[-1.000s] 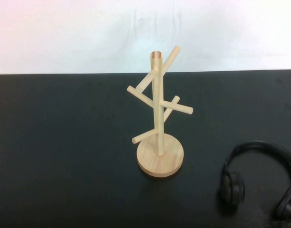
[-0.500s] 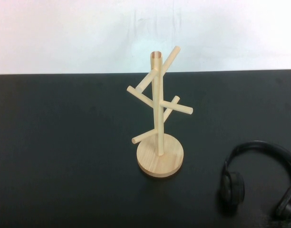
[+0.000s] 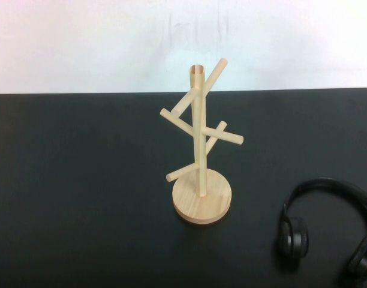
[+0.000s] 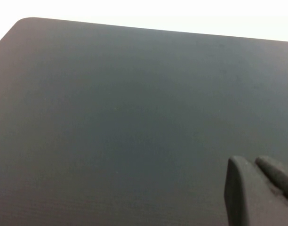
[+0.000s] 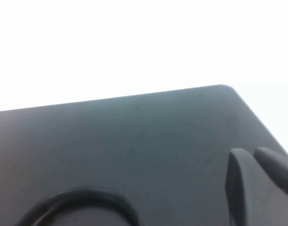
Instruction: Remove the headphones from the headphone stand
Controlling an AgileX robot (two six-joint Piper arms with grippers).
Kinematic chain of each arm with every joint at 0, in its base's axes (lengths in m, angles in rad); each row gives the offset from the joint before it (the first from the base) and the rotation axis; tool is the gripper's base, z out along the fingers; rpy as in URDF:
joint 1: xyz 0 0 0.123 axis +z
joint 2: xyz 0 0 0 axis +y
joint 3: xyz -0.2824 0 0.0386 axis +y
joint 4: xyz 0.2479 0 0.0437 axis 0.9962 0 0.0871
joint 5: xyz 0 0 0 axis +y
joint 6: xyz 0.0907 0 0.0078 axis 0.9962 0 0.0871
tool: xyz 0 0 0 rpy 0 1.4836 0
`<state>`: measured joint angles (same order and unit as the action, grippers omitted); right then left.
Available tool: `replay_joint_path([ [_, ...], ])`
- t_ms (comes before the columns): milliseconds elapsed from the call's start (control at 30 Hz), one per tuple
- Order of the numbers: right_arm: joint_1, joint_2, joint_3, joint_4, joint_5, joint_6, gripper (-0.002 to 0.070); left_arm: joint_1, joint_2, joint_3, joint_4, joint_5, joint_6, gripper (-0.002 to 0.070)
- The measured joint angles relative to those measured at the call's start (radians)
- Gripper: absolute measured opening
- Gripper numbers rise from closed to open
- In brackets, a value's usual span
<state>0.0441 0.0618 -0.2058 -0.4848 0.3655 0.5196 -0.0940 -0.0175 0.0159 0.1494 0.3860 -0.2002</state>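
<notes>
The light wooden headphone stand (image 3: 199, 144) stands upright mid-table on its round base, with nothing on its pegs. The black headphones (image 3: 292, 237) lie flat on the table at the front right, apart from the stand. Part of their headband shows in the right wrist view (image 5: 83, 194). Neither gripper shows in the high view. My left gripper (image 4: 251, 162) hovers over bare table, fingers together and empty. My right gripper (image 5: 251, 153) is near the table's far right corner, fingers together and empty, a little away from the headband.
The black table (image 3: 81, 180) ends at a white wall behind. Its rounded corners show in the left wrist view (image 4: 26, 21) and the right wrist view (image 5: 226, 87).
</notes>
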Motion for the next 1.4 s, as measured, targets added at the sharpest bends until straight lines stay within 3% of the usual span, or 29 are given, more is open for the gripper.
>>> replay_joint_path([
  [167, 0.0, -0.103, 0.127, 0.127, -0.049, -0.024, -0.0003, 0.0, 0.0, 0.0, 0.0, 0.0, 0.0, 0.0002],
  [333, -0.001, -0.1, 0.235, 0.127, -0.095, -0.126, -0.0003, 0.0, 0.0, 0.0, 0.0, 0.0, 0.0, 0.0002],
  [433, -0.001, -0.1, 0.232, 0.108, -0.018, -0.141, -0.0003, 0.0, 0.002, 0.0, 0.0, 0.0, 0.0, 0.0002],
  [1400, 0.001, -0.1, 0.232, 0.105, -0.018, -0.141, -0.0003, 0.0, 0.002, 0.0, 0.0, 0.0, 0.0, 0.0002],
])
